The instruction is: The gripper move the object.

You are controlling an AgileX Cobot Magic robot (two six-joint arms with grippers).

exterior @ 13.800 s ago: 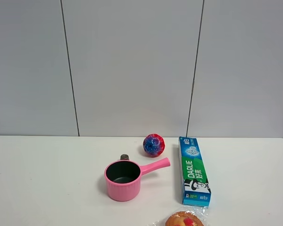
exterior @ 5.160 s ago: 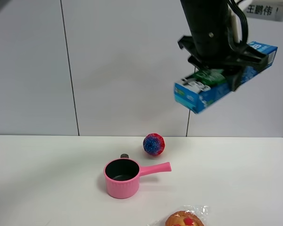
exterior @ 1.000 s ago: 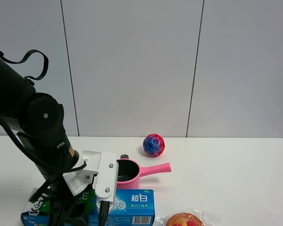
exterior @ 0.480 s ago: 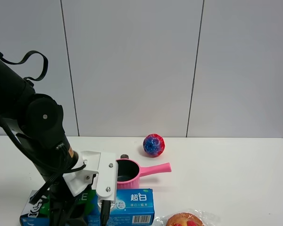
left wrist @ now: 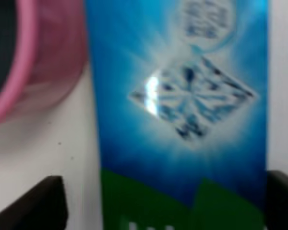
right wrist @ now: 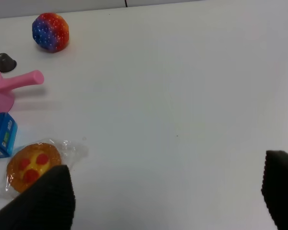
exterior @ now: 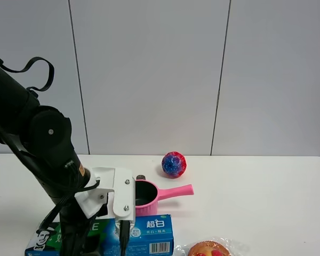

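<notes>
The blue-and-green DARLIE toothpaste box point(exterior: 149, 234) lies flat on the white table at the front left, just in front of the pink saucepan. My left gripper point(exterior: 104, 242) reaches down over its middle. In the left wrist view the box point(left wrist: 182, 120) fills the frame between my black fingertips point(left wrist: 48, 201). One tip stands apart from the box's side with table showing between. My left gripper point(left wrist: 165, 201) looks open. My right gripper point(right wrist: 161, 201) is open and empty over bare table, and it does not show in the exterior high view. One end of the box point(right wrist: 0, 134) shows in the right wrist view.
The pink saucepan point(exterior: 146, 194) stands right behind the box, handle pointing right. A blue-red ball point(exterior: 174, 164) sits further back. A wrapped bun point(exterior: 208, 248) lies at the front edge, right of the box. A small dark cap point(right wrist: 6, 61) sits by the pan.
The box has settled lower and flatter on the table, and the man's face on its left end now shows. The left wrist has shifted slightly right and up.
</notes>
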